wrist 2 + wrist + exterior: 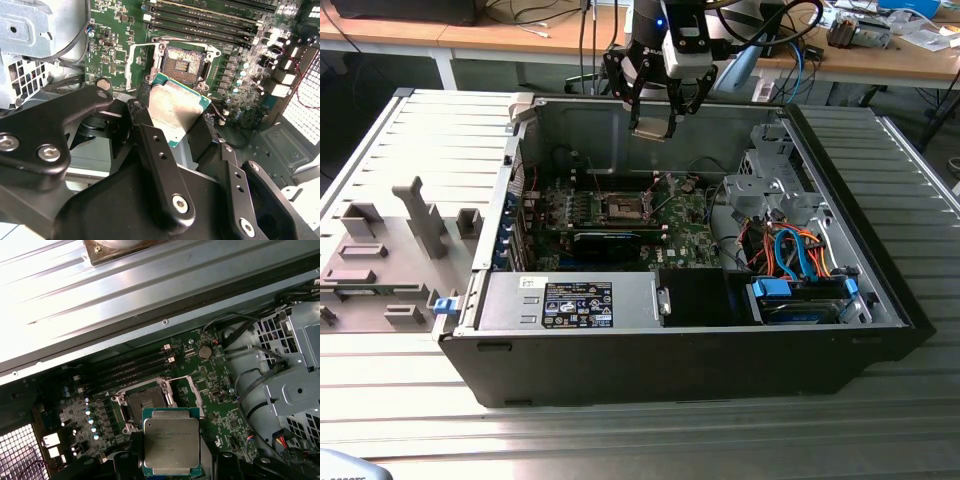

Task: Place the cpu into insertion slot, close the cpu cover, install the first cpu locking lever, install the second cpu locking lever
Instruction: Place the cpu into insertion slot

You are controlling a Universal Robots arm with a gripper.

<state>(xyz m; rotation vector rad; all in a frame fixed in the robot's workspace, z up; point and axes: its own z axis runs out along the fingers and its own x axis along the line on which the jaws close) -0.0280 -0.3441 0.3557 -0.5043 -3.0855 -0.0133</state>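
Note:
My gripper (652,128) hangs above the open computer case, over its rear wall, shut on the cpu (649,130). In both wrist views the cpu (175,107) (171,441) is a flat square chip with a silvery top and green edge, clamped by its sides between the black fingers (155,150). Below it on the green motherboard lies the insertion slot (623,207) (184,61) (145,402), dark and uncovered. The cpu cover (131,65) (194,394) stands swung open at one side of the slot. The cpu is well above the slot, not touching it.
A black memory module (605,240) sits just in front of the slot. Long memory slots (210,22) run beside it. A metal drive cage (770,185) and orange and blue cables (800,255) fill the exterior view's right. A labelled power supply (570,300) lines the front. A grey tray (390,250) lies outside.

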